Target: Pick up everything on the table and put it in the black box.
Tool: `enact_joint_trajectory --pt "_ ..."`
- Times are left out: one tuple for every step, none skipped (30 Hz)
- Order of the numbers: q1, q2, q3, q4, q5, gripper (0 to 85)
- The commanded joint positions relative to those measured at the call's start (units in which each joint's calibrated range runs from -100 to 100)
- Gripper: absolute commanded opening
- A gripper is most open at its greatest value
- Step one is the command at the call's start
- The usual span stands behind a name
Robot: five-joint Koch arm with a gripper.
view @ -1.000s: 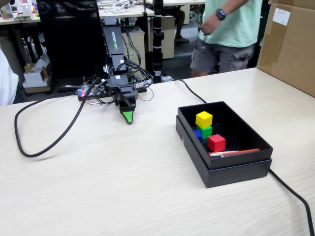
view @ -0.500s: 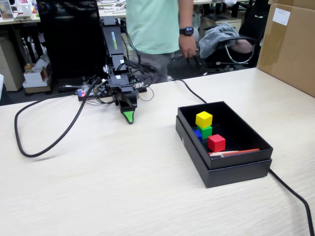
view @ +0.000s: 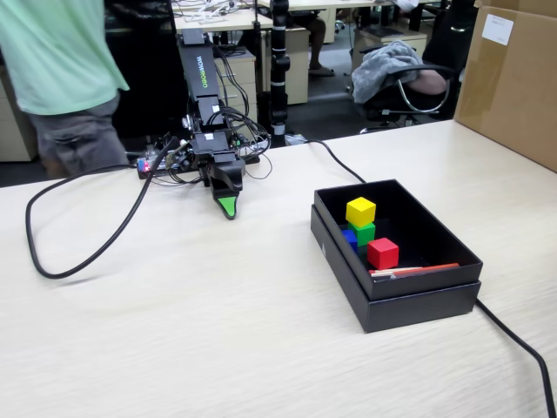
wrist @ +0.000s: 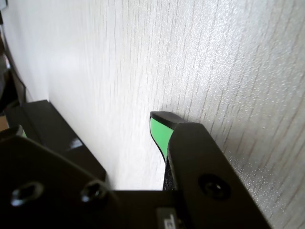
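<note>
The black box [view: 424, 297] stands on the table [view: 218, 331] at the right of the fixed view. Inside it a yellow cube [view: 360, 211] rests on a green cube [view: 364, 233]. A blue cube [view: 350, 237] lies beside that stack, and a red cube [view: 382, 252] sits nearer the front. My gripper [view: 226, 207] points down at the table, left of the box and well apart from it. Its green-padded jaws stand parted with only bare wood between them. In the wrist view the gripper [wrist: 88, 125] shows one green fingertip [wrist: 158, 131], and the box's dark side [wrist: 57, 131] lies beyond.
Thin red and white sticks [view: 413, 271] lie in the box along its front wall. A black cable [view: 83, 257] loops over the table's left part, and another cable [view: 513, 335] runs off at the right. A big cardboard box [view: 513, 78] stands at the far right. A person [view: 61, 78] stands behind the table.
The person behind the table has walked from right to left. The arm, the box and the cubes have not moved.
</note>
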State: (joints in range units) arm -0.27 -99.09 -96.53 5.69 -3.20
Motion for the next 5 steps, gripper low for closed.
enact_joint_trajectory --pt "0.00 0.36 -0.75 -2.88 -0.10 50.0" --pt "0.00 0.36 -0.75 -2.88 -0.10 50.0" --pt "0.00 0.36 -0.75 -2.80 -0.10 50.0" --pt "0.00 0.36 -0.75 -2.88 -0.10 50.0" --pt "0.00 0.36 -0.75 -2.88 -0.10 50.0"
